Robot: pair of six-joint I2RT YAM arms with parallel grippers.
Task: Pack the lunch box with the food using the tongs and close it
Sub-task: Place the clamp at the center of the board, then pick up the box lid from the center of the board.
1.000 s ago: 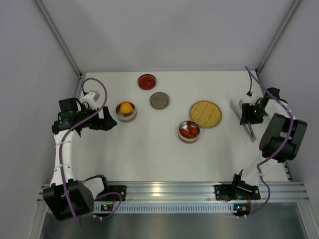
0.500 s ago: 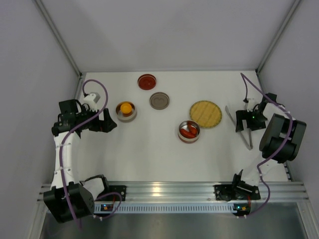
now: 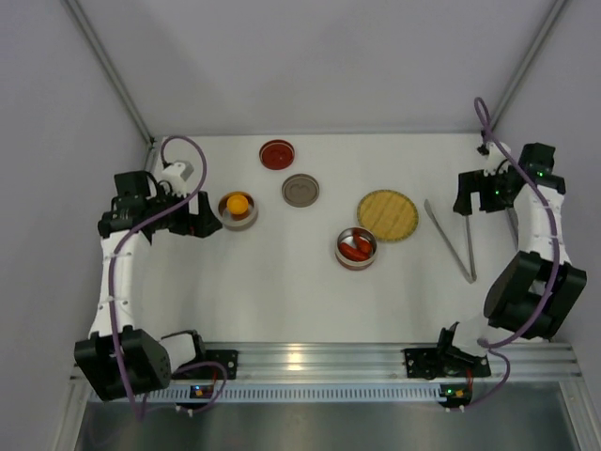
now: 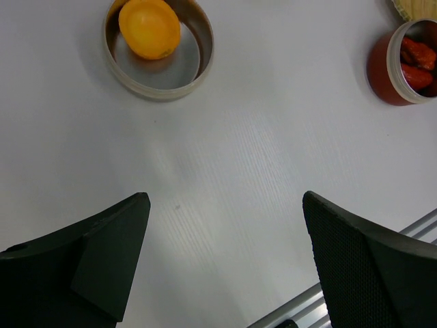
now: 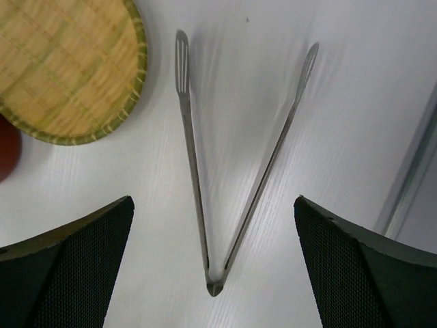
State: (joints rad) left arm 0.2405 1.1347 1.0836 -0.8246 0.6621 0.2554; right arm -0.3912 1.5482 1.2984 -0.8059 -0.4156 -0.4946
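Observation:
The grey metal tongs (image 3: 449, 240) lie flat on the table right of the yellow plate, arms spread in a V (image 5: 193, 157). My right gripper (image 3: 472, 205) (image 5: 213, 201) hangs open above them, touching nothing. One round orange piece of food (image 3: 238, 202) (image 4: 149, 27) sits in a pale lunch box tin (image 4: 198, 68). Red pieces (image 3: 355, 248) (image 4: 418, 61) fill a red tin (image 4: 379, 68). My left gripper (image 3: 205, 224) (image 4: 225, 198) is open and empty, just left of the pale tin.
A red lid (image 3: 277, 153) and a grey lid (image 3: 300, 189) lie at the back. The yellow woven plate (image 3: 387, 215) (image 5: 61, 68) sits between the red tin and the tongs. An aluminium rail (image 3: 319, 359) runs along the near edge.
My right gripper opened and let go of the tongs, which now rest on the table. The right arm then pulled away toward the back right. The left arm shifted slightly.

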